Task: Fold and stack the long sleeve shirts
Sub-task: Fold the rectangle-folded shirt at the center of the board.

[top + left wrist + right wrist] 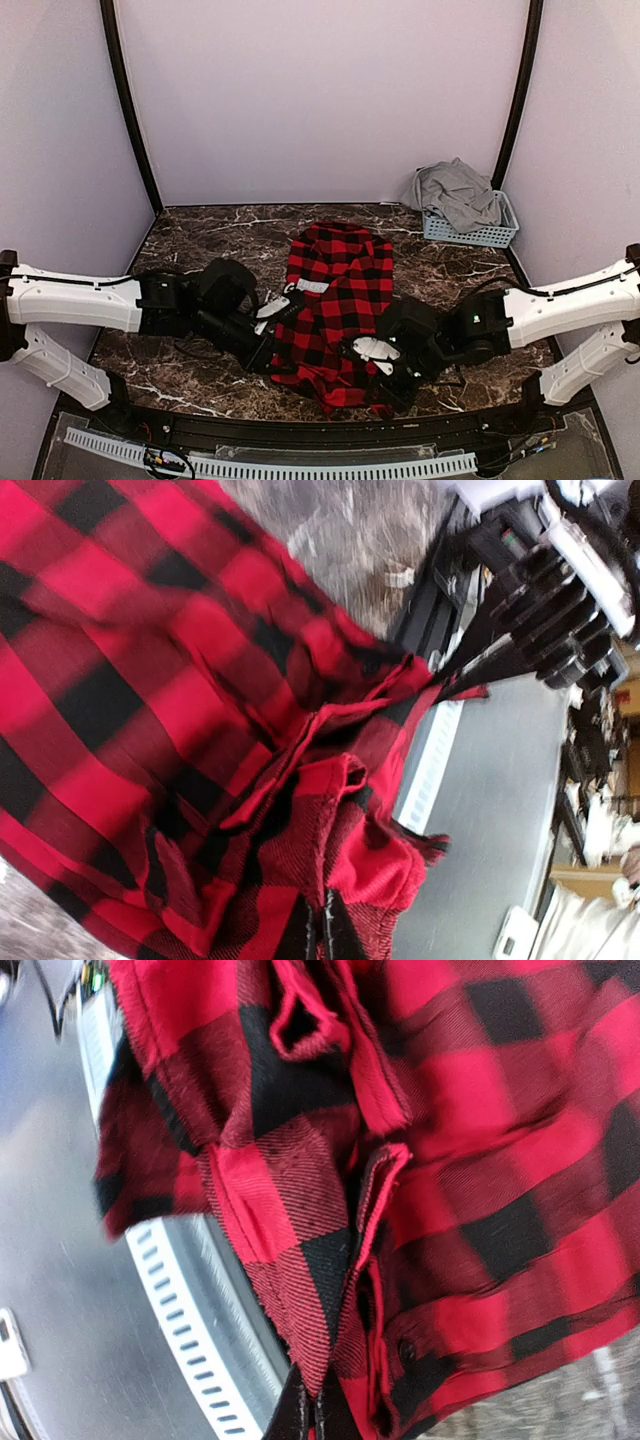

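A red-and-black check long sleeve shirt [340,300] lies crumpled lengthwise in the middle of the dark marble table [200,240]. My left gripper [296,302] is at the shirt's left edge and shut on a fold of the check cloth [150,680]; the pinched hem rises between my left gripper's tips [325,925]. My right gripper [352,350] is at the near right part of the shirt, shut on a bunched edge [300,1220] just above its tips [312,1412]. A plain light grey shirt [458,190] is heaped in the basket at the back right.
The pale blue slatted basket [490,235] stands in the back right corner against the wall. A white slotted strip [270,465] runs along the table's near edge, close under the shirt's near end. Purple walls close in the left, back and right sides.
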`<act>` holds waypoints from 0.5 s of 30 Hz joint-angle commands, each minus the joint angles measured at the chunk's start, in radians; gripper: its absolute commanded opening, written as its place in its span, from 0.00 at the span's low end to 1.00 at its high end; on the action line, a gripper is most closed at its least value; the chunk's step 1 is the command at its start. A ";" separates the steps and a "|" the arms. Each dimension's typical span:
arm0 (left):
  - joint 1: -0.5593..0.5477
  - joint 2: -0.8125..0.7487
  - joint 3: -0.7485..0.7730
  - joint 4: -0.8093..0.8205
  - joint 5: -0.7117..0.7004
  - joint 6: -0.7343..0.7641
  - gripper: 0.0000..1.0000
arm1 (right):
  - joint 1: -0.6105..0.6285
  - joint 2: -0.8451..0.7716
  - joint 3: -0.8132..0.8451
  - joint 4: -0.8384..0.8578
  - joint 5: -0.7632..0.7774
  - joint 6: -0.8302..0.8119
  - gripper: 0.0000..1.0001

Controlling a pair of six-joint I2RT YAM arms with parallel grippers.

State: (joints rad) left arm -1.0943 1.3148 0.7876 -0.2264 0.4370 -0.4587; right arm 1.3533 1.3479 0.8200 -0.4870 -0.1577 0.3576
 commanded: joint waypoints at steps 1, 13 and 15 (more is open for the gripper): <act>0.180 0.052 0.124 -0.079 0.099 0.102 0.00 | -0.173 0.005 0.141 -0.120 -0.083 -0.157 0.00; 0.480 0.496 0.485 -0.100 0.142 0.134 0.00 | -0.601 0.327 0.474 -0.227 -0.115 -0.351 0.00; 0.508 0.542 0.513 -0.070 0.134 0.120 0.00 | -0.643 0.377 0.491 -0.196 -0.137 -0.375 0.00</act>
State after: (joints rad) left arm -0.6304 1.8065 1.2377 -0.2939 0.5575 -0.3462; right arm 0.7769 1.6547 1.2594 -0.6846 -0.2478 0.0475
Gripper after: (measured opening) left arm 0.009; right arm 0.006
